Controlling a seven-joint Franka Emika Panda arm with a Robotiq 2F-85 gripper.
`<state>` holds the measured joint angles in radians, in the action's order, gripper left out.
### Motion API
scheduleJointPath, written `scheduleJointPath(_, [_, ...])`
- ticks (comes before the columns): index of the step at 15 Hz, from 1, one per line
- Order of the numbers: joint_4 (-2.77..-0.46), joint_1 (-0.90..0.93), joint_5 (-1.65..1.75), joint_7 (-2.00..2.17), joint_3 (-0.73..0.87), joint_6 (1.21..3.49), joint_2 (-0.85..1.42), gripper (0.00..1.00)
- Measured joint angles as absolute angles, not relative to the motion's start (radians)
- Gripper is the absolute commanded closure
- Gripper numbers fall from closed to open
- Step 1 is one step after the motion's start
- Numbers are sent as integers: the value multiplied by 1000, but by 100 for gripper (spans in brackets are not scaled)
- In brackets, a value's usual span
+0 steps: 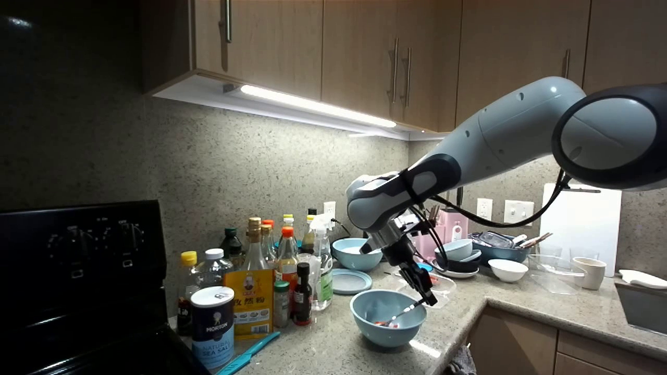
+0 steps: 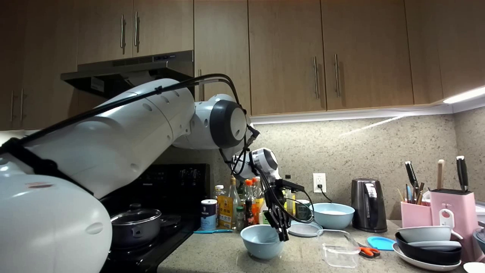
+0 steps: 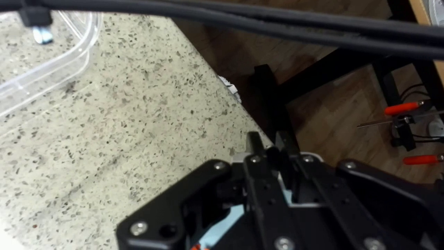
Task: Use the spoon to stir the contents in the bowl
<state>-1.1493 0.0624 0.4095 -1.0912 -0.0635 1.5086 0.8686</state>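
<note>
While the arm (image 1: 500,130) reaches over the counter (image 1: 323,349), the gripper (image 1: 430,298) points down at a slant, its fingers (image 3: 255,140) clamped on the spoon (image 1: 409,309). The spoon leans — grip end at the rim of the bowl (image 1: 385,337), lower end inside it, down by some red and white bits (image 1: 394,326). The bowl stands upright on the counter, near the front edge. In both exterior views the gripper overlaps its rim; I cannot tell whether the two touch.

Behind the bowl lies a plate (image 2: 305,229), and behind that stands the other bowl (image 2: 333,220), with a kettle (image 2: 368,206) just beside it. In an exterior view a clear box (image 2: 339,248) stands near the bowl, with scissors (image 2: 369,251) and a blue lid (image 2: 380,243) beside it — a corner of the box shows in the wrist view too. Bottles (image 1: 288,255) crowd together by the wall, salt (image 1: 213,330) in front of them and a teal tool (image 1: 249,357) next to the salt. A lidded pot (image 2: 135,229) sits on the stove (image 2: 170,239)
</note>
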Motion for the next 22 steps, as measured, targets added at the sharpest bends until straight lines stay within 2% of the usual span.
scheduleJointPath(6, [-1151, 107, 467, -972, -29, 1640, 833, 96])
scheduleJointPath(10, [-1153, 191, 573, -809, 21, 1614, 820, 96])
scheduleJointPath(11, [-1153, 214, 595, -765, 31, 1584, 819, 85])
scheduleJointPath(13, [-1151, 247, 626, -693, 41, 1522, 819, 85])
scheduleJointPath(14, [-1151, 256, 633, -679, 44, 1513, 819, 96])
scheduleJointPath(22, [-1151, 252, 636, -675, 0, 1514, 820, 96])
